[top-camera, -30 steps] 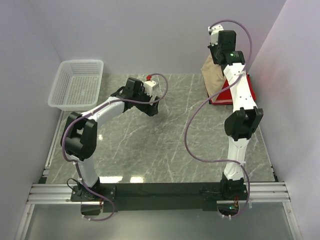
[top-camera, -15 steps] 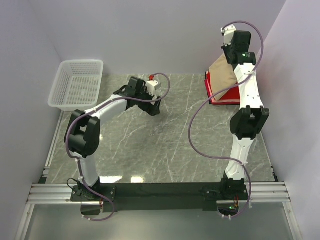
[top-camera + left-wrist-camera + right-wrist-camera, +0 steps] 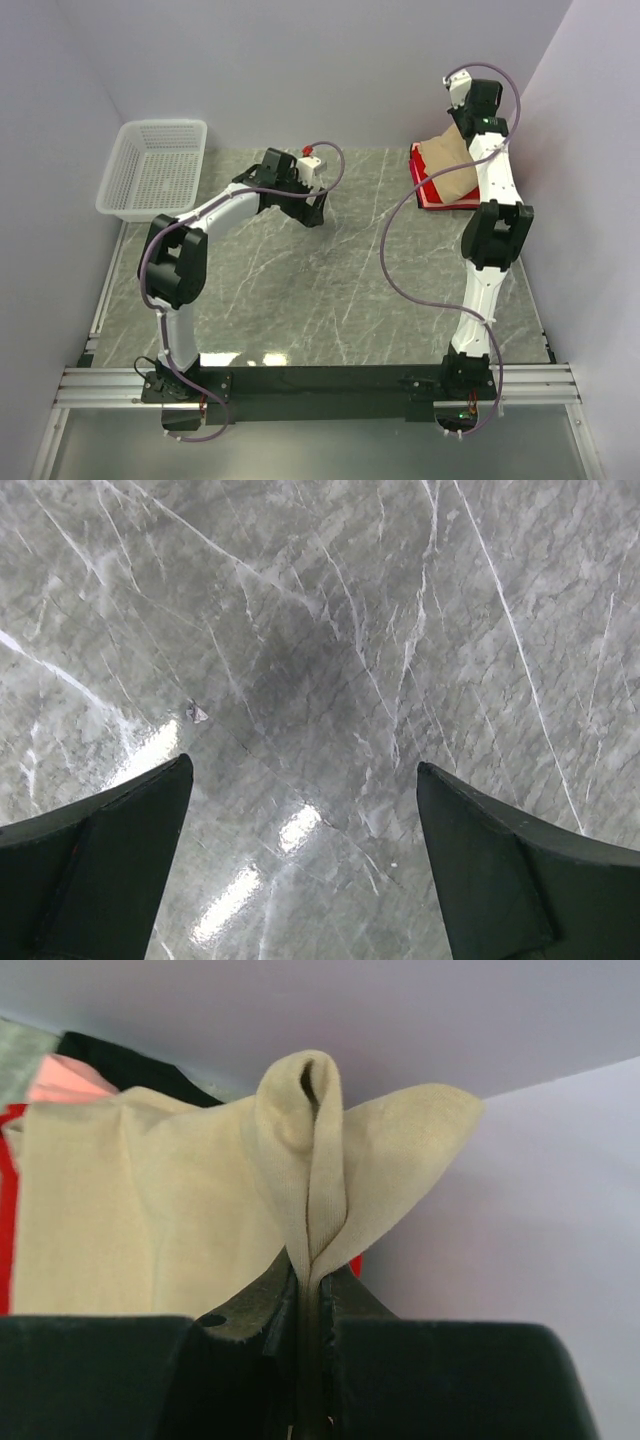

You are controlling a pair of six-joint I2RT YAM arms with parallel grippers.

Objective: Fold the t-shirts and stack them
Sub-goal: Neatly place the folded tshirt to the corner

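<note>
The tan t-shirt (image 3: 450, 160) lies on the folded red t-shirt (image 3: 437, 193) at the back right of the table. My right gripper (image 3: 466, 128) is shut on a pinched fold of the tan t-shirt (image 3: 315, 1190) and holds that edge up near the right wall. In the right wrist view the red t-shirt (image 3: 8, 1210) shows as a strip under the tan cloth. My left gripper (image 3: 318, 212) hangs low over bare marble at the table's back middle. Its fingers (image 3: 100, 850) stand wide apart with nothing between them.
A white mesh basket (image 3: 155, 168) stands at the back left corner. The grey walls close in behind and on both sides. The marble tabletop (image 3: 340, 280) lies between the arms.
My right gripper has carried the tan t-shirt edge to the right and down, laying the cloth over the red t-shirt. My left gripper has shifted slightly right.
</note>
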